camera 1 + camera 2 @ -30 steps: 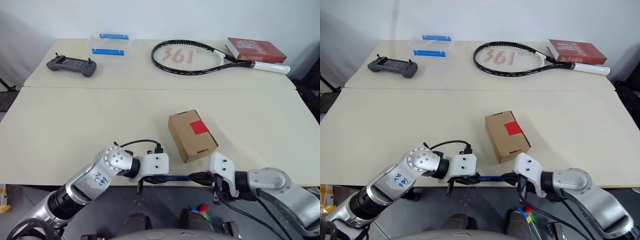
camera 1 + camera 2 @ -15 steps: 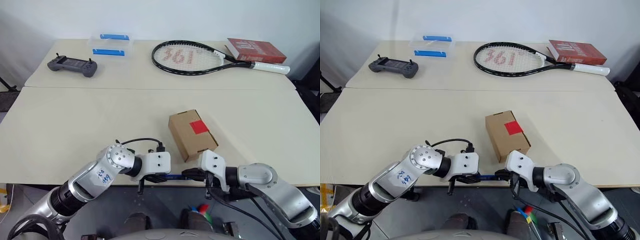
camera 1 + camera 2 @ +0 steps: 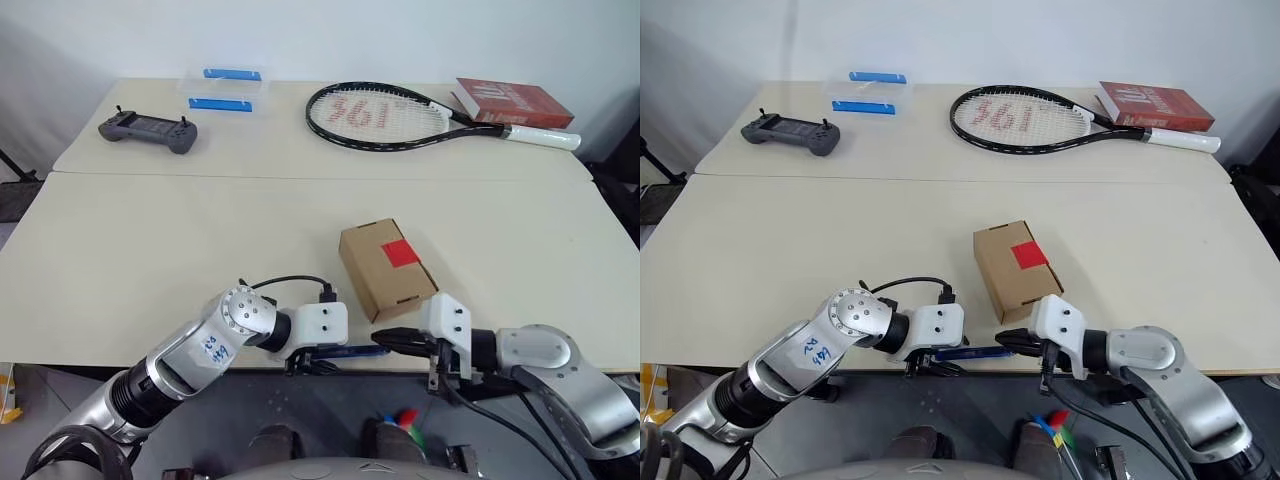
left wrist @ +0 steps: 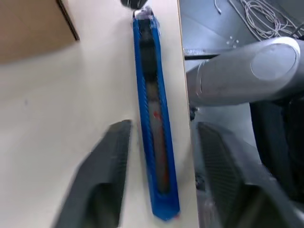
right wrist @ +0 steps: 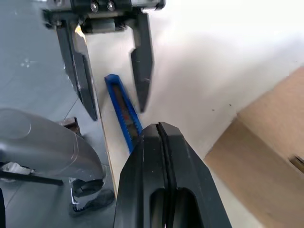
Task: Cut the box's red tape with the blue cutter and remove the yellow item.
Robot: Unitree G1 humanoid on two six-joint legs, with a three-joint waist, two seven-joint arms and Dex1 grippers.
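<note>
Step in hand: cutter handover. Slim blue pen-shaped cutter (image 4: pixel 154 118) lay at counter (image 3: pixel 150 250) front edge, between left tool (image 5: pixel 111 71) fingers, released; right tool (image 3: pixel 385 338) clenched at its tip. Brown cardboard box (image 3: pixel 386 269) w/ red tape patch (image 3: pixel 401 252) uncut. Next: firm regrasp.

The cutter (image 3: pixel 352 351) lies at the table's (image 3: pixel 150 250) near edge just before the box (image 3: pixel 386 270), with the racket (image 3: pixel 400 112) and book (image 3: pixel 512 101) far behind the box.

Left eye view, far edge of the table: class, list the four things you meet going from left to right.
Grey handheld controller → clear container with blue clips → tennis racket → red book.
</note>
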